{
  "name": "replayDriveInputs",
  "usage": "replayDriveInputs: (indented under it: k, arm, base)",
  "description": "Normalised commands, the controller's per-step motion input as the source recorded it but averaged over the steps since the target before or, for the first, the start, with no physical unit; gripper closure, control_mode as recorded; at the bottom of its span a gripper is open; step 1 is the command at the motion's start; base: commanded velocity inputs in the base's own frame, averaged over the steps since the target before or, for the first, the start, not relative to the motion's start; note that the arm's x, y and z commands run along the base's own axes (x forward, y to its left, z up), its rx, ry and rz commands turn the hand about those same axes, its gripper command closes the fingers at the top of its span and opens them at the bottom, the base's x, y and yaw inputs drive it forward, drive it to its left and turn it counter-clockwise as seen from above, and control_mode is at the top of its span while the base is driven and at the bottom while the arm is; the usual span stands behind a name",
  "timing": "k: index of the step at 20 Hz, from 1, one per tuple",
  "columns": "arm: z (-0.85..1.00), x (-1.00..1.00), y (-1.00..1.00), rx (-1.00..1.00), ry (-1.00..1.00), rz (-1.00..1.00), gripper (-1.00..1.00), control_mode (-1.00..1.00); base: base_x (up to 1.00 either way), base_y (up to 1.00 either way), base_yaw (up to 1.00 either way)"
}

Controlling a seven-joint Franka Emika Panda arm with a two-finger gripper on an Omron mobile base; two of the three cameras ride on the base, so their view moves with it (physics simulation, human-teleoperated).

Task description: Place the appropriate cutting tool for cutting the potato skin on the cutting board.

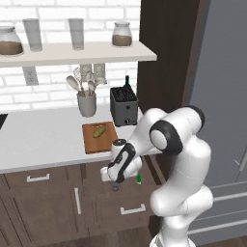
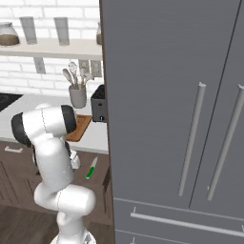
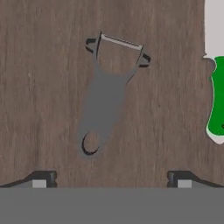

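Showing matt dark grey metal on the peeler, brighter along its blade bar. Lying on matt brown wood grain floor. Beside the peeler, showing glossy green plastic handle and smooth white blade on the knife. Looking reddish-brown wood, smooth, on the cutting board.

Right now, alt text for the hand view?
A dark grey peeler lies flat on a brown wood-grain surface, forked head toward the top of the view, centred above the open claw. A knife with a green handle and white blade lies at the right edge, apart from the peeler.
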Motion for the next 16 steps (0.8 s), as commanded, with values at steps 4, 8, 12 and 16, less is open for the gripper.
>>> replayDriveInputs:
  k: [4,8,12,16]
  arm:
    - [-0.31,0.42,0.11,-0.03,0.05,0.0,-1.0,-1.0]
    - [-0.35,0.39,0.01,0.0,0.02,0.0,-1.0,-1.0]
    - [-0.37,0.24,0.02,0.0,0.01,0.0,-1.0,-1.0]
    - [-0.43,0.05,0.0,0.0,0.03,0.0,-1.0,-1.0]
  base:
    - [0.0,0.0,0.0]
    - [0.0,0.0,0.0]
    - [0.0,0.0,0.0]
    - [0.0,0.0,0.0]
